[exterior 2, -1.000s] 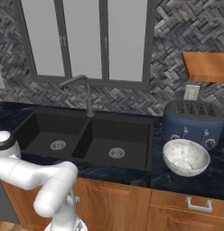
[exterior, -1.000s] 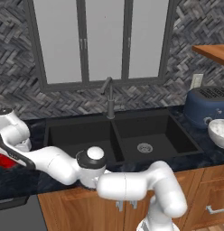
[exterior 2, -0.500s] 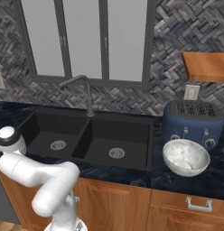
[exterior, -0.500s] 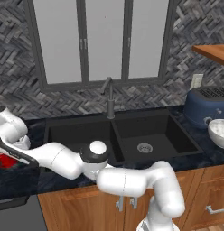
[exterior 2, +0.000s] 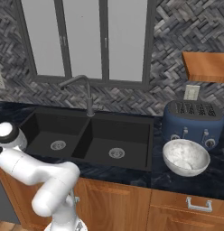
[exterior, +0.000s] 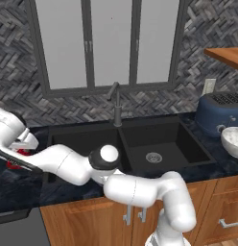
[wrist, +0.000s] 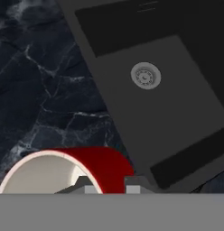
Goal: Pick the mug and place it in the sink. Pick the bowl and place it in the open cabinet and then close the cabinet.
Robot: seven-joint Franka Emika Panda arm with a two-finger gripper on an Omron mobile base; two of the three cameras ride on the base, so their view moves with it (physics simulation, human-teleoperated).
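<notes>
My gripper [wrist: 109, 187] is shut on the rim of the red mug [wrist: 102, 168], one finger inside its white interior and one outside. The mug [exterior: 16, 158] hangs at the far left over the dark marble counter [wrist: 46, 90], just left of the black sink [exterior: 154, 144] [wrist: 172, 113]. The mug's handle is hidden. At the right, the grey-white speckled bowl [exterior: 233, 141] [exterior 2: 186, 157] stands on the counter in front of the toaster. A wooden edge of the cabinet [exterior: 225, 55] [exterior 2: 206, 66] shows high on the right wall.
A blue toaster [exterior 2: 193, 119] stands behind the bowl. The dark gooseneck faucet [exterior: 116, 103] [exterior 2: 84, 90] rises behind the sink's divider. A window fills the wall above. Wooden drawers with silver handles [exterior 2: 197, 205] run below the counter.
The jaws have shut on the mug's rim. The hand and the mug have since risen a little and shifted right, toward the sink.
</notes>
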